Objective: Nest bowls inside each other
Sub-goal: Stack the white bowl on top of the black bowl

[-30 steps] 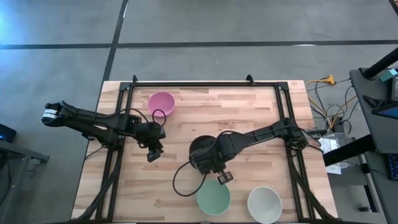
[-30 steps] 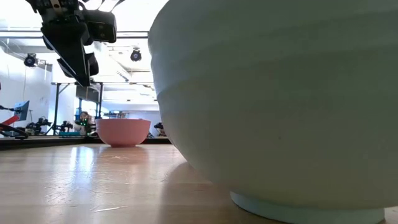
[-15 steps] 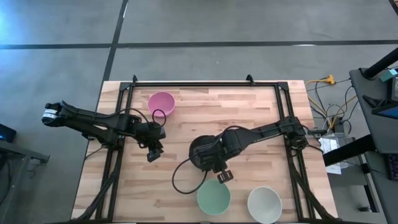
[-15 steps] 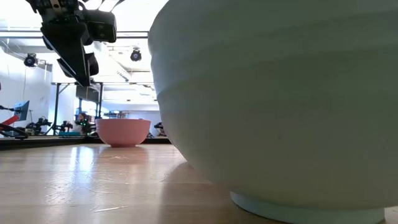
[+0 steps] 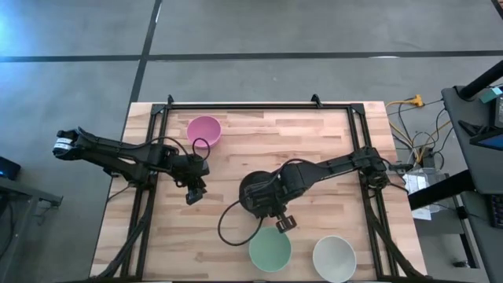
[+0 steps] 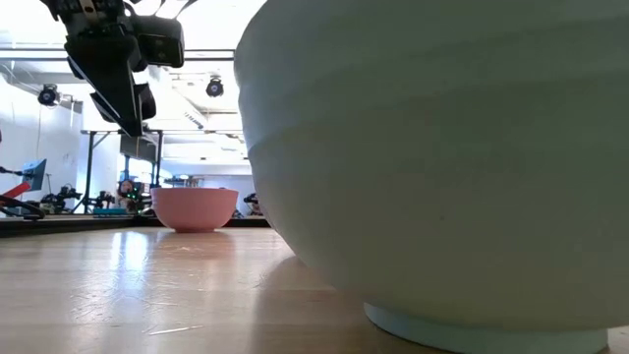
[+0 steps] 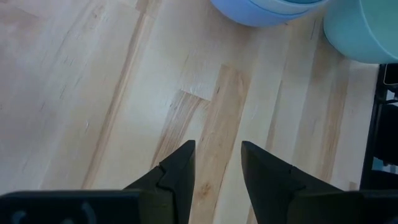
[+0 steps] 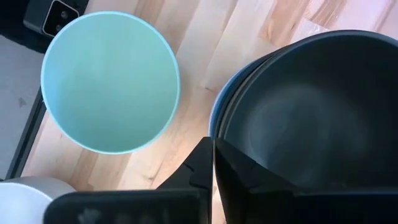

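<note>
A black bowl (image 8: 311, 112) sits nested in a stack at mid-table (image 5: 253, 191); the stack's blue outer bowl (image 7: 264, 9) rests on its base. A mint green bowl (image 5: 269, 250) and a white bowl (image 5: 334, 259) stand near the front edge, and a pink bowl (image 5: 203, 130) stands at the far left. My right gripper (image 5: 284, 222) is shut and hovers between the stack's rim and the mint green bowl (image 8: 111, 81), holding nothing. My left gripper (image 5: 194, 192) hangs open over bare wood left of the stack.
A black metal frame (image 5: 259, 105) runs along the far edge and down both sides of the wooden table. A black cable (image 5: 228, 228) loops above the wood near the stack. In the low view the mint green bowl (image 6: 442, 157) fills most of the picture.
My right gripper has risen a little above the spot between the stack and the mint green bowl. The bowls have stayed where they were.
</note>
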### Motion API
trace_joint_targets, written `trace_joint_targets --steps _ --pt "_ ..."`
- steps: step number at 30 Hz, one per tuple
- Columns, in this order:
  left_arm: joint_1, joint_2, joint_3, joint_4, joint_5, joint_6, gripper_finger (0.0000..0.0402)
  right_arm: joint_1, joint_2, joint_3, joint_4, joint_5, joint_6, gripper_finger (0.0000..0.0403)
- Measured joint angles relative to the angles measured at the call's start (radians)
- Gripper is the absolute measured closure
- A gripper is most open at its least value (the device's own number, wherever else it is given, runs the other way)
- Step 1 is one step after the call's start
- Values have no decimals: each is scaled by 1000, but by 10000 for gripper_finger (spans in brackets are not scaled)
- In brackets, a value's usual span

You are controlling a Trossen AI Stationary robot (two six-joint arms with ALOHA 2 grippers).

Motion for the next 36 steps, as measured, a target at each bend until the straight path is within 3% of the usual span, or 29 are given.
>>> trace_joint_targets --steps 17,22,26,31,36 --pt "0 0 0 0 0 -3 288 -1 1 -30 9 -1 11 394" --pt "0 0 0 0 2 -3 288 -5 -47 -13 18 19 17 394" --pt "0 0 0 -2 16 -3 288 -13 -120 -30 -2 27 113 394" --pt "0 0 0 -3 21 1 288 -3 -283 -212 -14 21 321 394" --pt "0 2 0 -1 20 38 288 88 -496 -576 214 4 532 384"
